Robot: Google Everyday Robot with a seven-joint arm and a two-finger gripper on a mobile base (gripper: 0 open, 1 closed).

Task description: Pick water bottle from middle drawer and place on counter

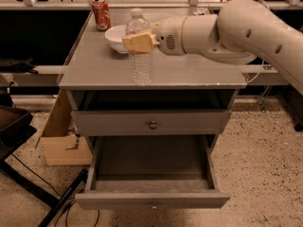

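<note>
Clear ribbed bottle [141, 67] is upright, white cap up and long axis vertical, at the front of the tabletop [189, 72], its shoulder clasped in the tan claw [138, 42] reaching from the right, above the open drawers [151, 160].

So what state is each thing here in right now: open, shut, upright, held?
Bottle: upright, capped, near the counter's front edge.
Hand: above the counter, shut on the bottle's upper part.
Lower drawer: pulled open.
Upper drawer: partly open.
Can: upright.
Bowl: upright.
</note>
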